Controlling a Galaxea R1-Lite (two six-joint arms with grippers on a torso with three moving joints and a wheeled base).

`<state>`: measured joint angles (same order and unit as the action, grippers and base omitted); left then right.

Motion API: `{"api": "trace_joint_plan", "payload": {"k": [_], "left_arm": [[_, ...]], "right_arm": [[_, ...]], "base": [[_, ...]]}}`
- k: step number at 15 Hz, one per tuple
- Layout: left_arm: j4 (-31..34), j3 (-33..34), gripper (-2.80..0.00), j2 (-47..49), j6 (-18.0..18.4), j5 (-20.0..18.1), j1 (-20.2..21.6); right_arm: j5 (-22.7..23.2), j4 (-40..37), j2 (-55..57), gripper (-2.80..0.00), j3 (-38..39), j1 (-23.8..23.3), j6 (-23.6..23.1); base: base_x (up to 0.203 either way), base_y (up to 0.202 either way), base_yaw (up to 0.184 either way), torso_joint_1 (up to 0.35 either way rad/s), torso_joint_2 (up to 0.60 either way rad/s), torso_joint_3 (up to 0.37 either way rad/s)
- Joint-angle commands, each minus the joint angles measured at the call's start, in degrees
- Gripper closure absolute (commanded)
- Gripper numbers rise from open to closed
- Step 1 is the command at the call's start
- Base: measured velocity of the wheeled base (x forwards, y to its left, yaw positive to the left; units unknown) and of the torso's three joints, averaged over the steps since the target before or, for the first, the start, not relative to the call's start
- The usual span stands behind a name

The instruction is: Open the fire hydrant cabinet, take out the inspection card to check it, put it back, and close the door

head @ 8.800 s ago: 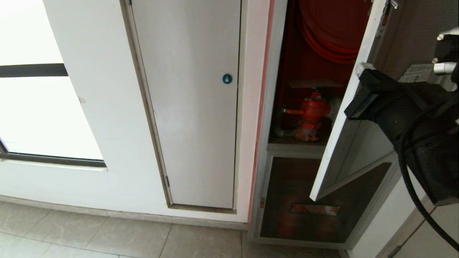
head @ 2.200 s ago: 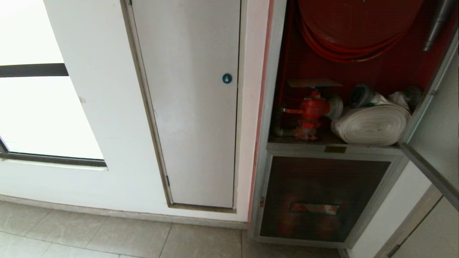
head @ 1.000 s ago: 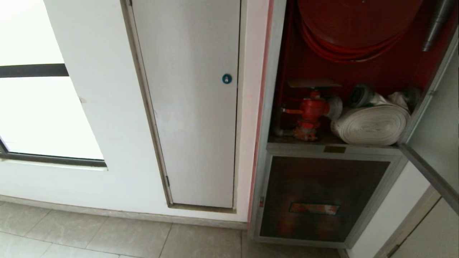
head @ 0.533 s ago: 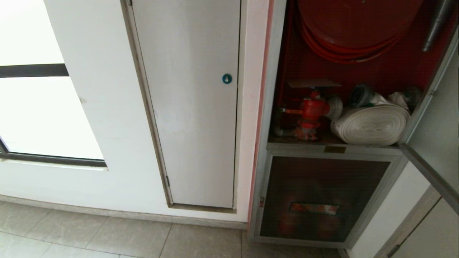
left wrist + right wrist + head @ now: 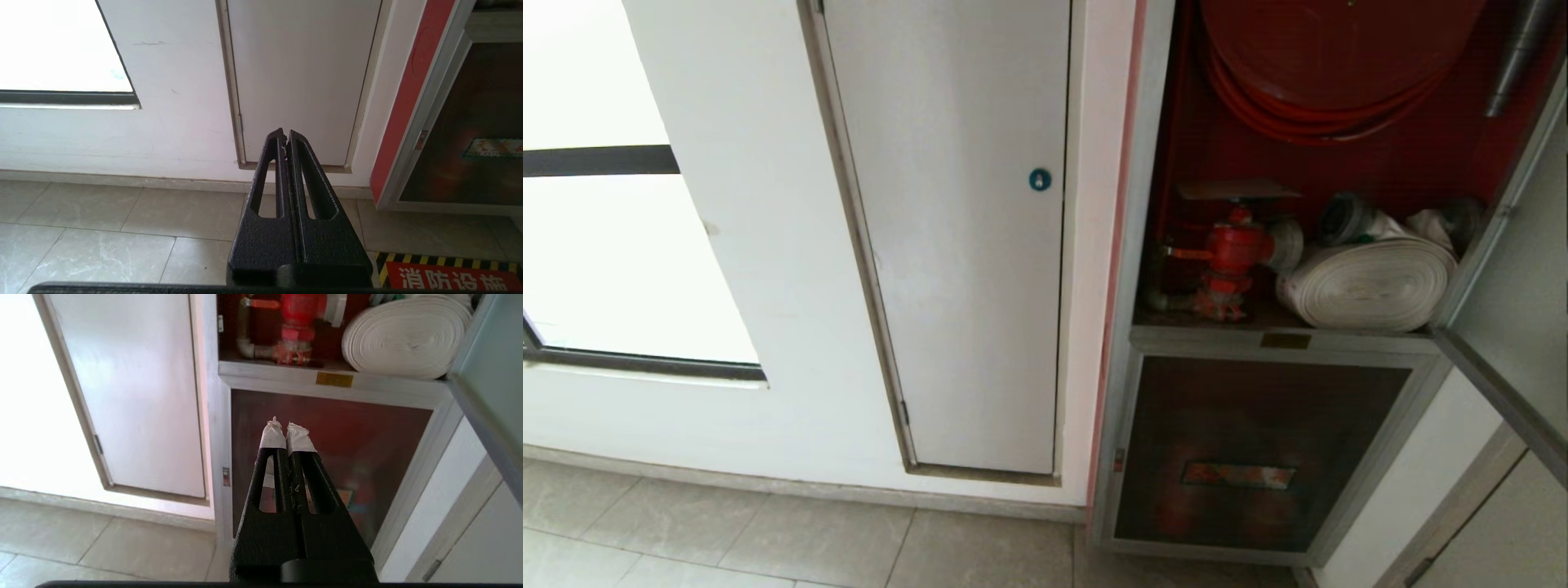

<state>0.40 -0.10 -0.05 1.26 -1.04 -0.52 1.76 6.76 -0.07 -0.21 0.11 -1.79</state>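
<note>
Neither arm shows in the head view, and the top of the fire hydrant cabinet (image 5: pixel 1143 245) and most of its swung-out door (image 5: pixel 1515 327) are cut off at the frame's edge. About nine seconds ago the right arm stood against the half-open door; now the door stands wide and the arm is out of that view. The right gripper (image 5: pixel 287 430) has its white-taped fingers (image 5: pixel 271 437) pressed together, empty, touching nothing, just before the lower dark-glass door (image 5: pixel 367 433). Past the fingertips sit the red valve (image 5: pixel 300 310) and white rolled hose (image 5: pixel 404 335). The inspection card (image 5: pixel 1233 189) lies flat atop the valve. The left gripper (image 5: pixel 285 136) has its fingers together and empty, above the floor tiles (image 5: pixel 122 228), with the white panel door (image 5: pixel 302 73) beyond.
</note>
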Motion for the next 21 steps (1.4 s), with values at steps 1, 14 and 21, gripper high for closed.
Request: {"api": "trace_joint_plan", "payload": {"k": [1,14,21], "left_arm": [[0.0,0.0,0.0,0.0,0.0,0.0,0.0],[0.0,0.0,0.0,0.0,0.0,0.0,-0.1],[0.0,0.0,0.0,0.0,0.0,0.0,-0.1]], "right_arm": [[-0.1,-0.5,0.1,0.0,0.5,0.0,-0.1],[-1.7,-6.2,0.1,0.0,0.5,0.1,1.4],[-1.8,-6.1,0.1,0.0,0.5,0.1,2.9]], "base": [[0.0,0.0,0.0,0.0,0.0,0.0],[0.0,0.0,0.0,0.0,0.0,0.0],[0.0,0.0,0.0,0.0,0.0,0.0]]}}
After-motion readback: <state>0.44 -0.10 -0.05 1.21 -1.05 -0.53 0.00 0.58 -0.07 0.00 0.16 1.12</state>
